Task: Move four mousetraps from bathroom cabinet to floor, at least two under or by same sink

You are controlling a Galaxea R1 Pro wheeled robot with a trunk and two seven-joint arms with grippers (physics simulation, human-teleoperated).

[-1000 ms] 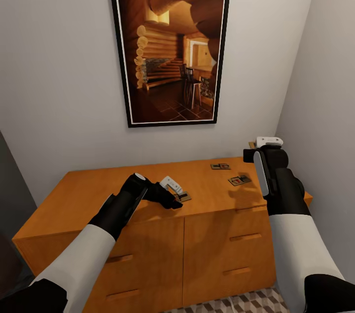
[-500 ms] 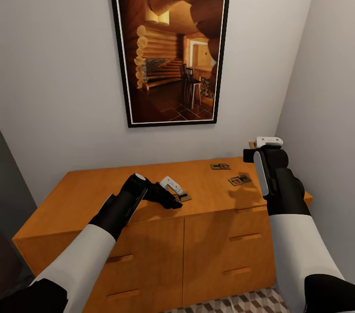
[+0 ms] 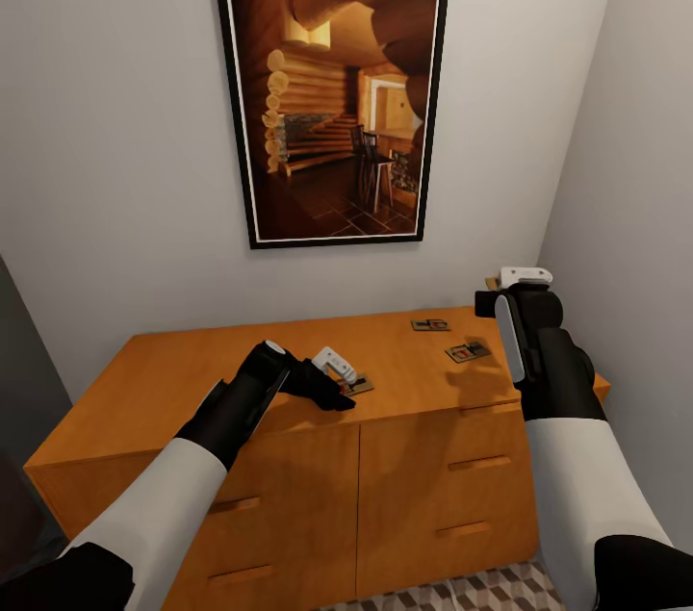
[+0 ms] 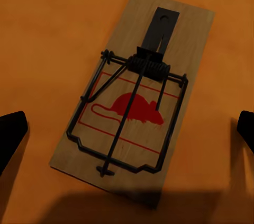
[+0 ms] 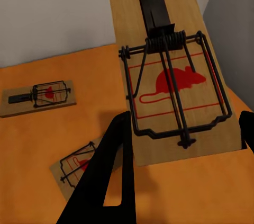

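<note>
While the head view took in the whole orange-brown cabinet (image 3: 289,399) against the grey wall, under a framed picture (image 3: 332,82) of a log interior, the wrist views gave the detail of the traps. On the cabinet top the left gripper (image 3: 339,390) hung low over one mousetrap (image 3: 358,386) near the front edge; from the head camera its fingers hid most of that trap, but the left wrist view showed the trap (image 4: 135,97) lying flat with its red mouse print, the dark fingertips (image 4: 10,134) spread wide to either side and touching nothing. At the right, the right gripper (image 3: 515,289) stood raised above the cabinet's right end, gripping a second mousetrap (image 5: 172,75), which the right wrist view showed tilted up clear of the top. Two more traps lay flat to its left: one farther back (image 3: 430,325), one nearer (image 3: 469,351). A strip of patterned bathroom floor (image 3: 452,592) showed below.
</note>
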